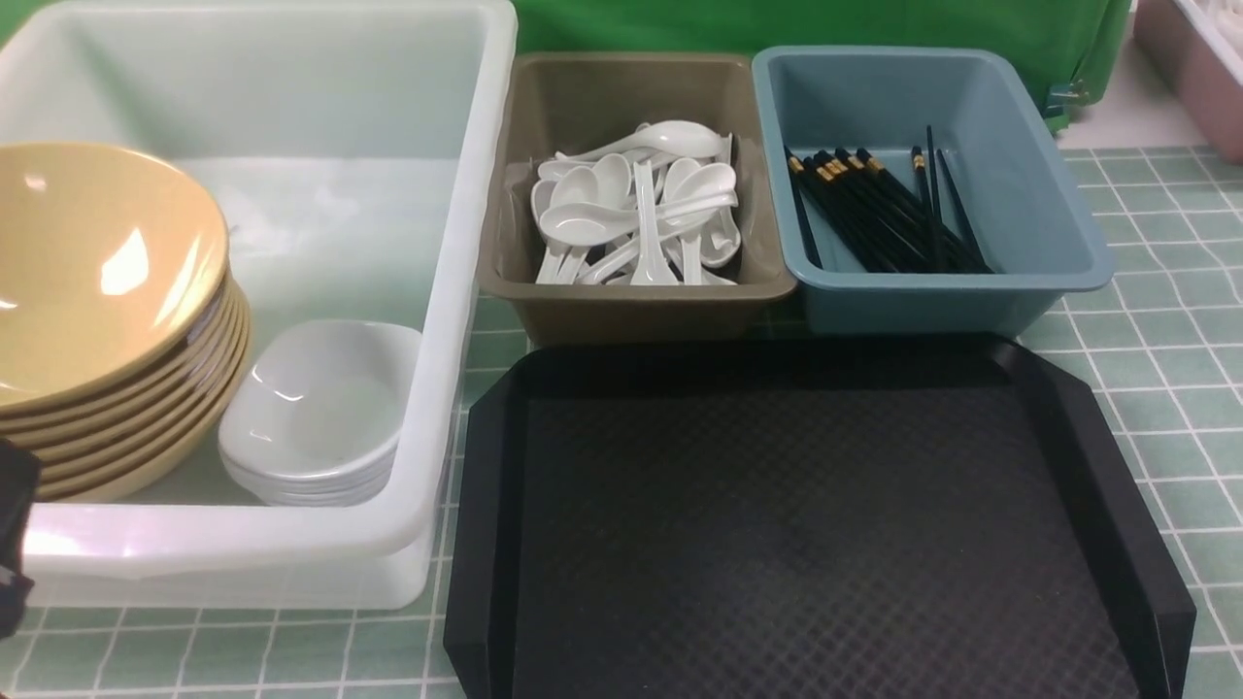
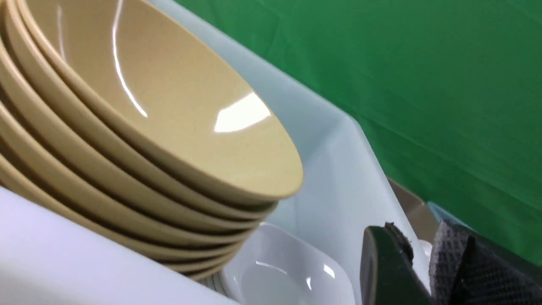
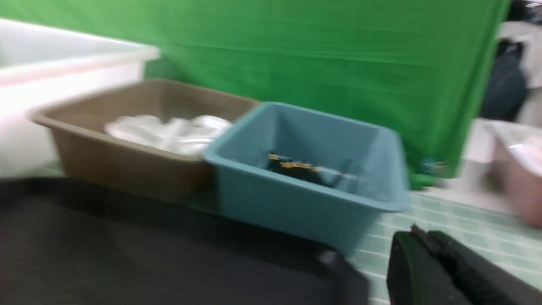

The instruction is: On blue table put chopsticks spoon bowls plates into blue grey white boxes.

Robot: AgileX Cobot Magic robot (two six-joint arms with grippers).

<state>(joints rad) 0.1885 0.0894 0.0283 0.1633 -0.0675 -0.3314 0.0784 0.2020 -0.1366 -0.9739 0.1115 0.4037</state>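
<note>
Tableware sorted into three tubs on the blue table (image 1: 1146, 349). Bowls (image 1: 97, 282), mustard-tan and nested in a tilted stack, lean at the left end of the large white box (image 1: 466, 194); the plates (image 1: 320, 408), small white dishes also stacked, sit just beside them at the near wall of the same box. Spoons (image 1: 641, 209) lie heaped in the grey box (image 1: 505, 262), which stands between the white box and the blue box (image 1: 1058, 233). Chopsticks (image 1: 874, 209) lie in a loose bundle across the floor of the blue box, gold bands toward the far left corner. The black tray (image 1: 806, 524) in front of the two smaller boxes carries nothing.

Left gripper (image 2: 417, 262), seen from its wrist camera, hovers just outside the near wall of the white box with a narrow gap between its fingers and nothing between them. Right gripper (image 3: 423, 254) appears only at the corner of its blurred wrist view, well above the table near the tray's edge and the blue box; its fingers are pressed together and hold nothing.

Judged from this layout, the sorting step is finished or nearly so: no item of the task is visible outside a box. The next move most likely calls for drawing both arms back clear of the tubs, with care that the left arm does not nudge the leaning bowl stack.
</note>
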